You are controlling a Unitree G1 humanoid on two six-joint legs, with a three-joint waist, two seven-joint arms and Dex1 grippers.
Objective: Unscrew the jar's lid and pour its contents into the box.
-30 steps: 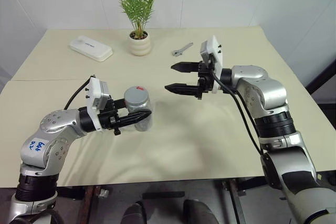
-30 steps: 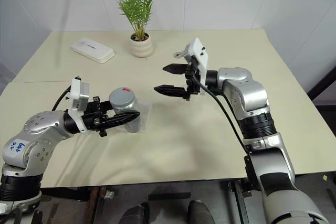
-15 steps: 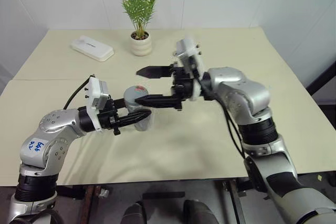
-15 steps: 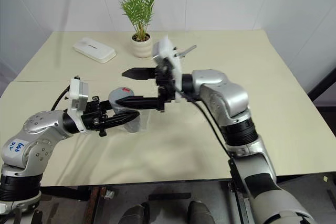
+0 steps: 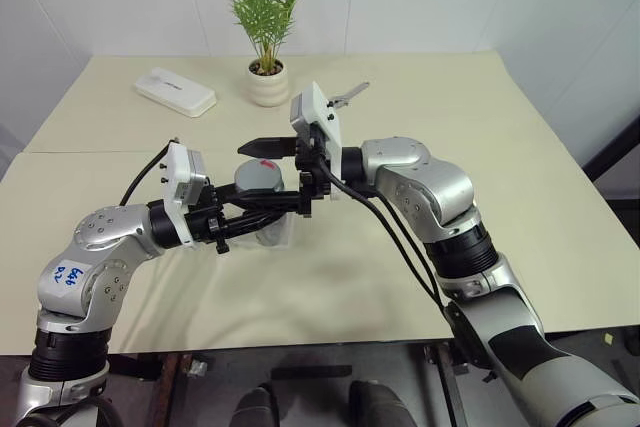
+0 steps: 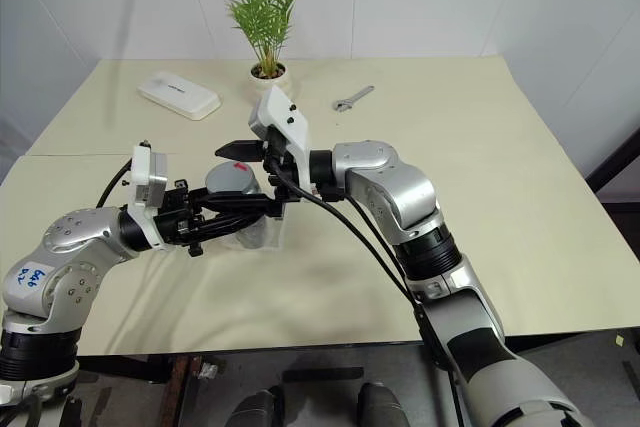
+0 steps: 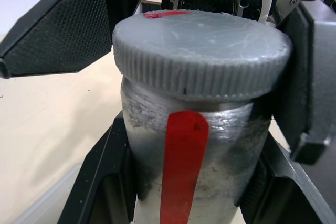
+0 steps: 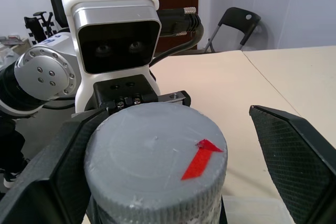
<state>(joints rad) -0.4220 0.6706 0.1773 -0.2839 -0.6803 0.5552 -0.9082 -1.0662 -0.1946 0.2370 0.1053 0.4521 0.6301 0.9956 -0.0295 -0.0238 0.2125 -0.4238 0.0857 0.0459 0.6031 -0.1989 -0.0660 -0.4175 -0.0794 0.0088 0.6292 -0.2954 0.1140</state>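
Left eye view, left tool (image 5: 262, 219) clamped on jar (image 7: 194, 145), right tool (image 5: 268, 175) spread wide around lid (image 8: 157, 161)

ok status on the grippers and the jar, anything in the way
Left gripper shut on silvery-grey cylindrical jar. Right gripper open, straddling flat grey screw lid, lid on. Nothing in the way.

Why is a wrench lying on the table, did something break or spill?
Nothing looks broken or spilled. The wrench just lies loose near the plant pot, unused. The jar is upright in the left gripper, lid on.
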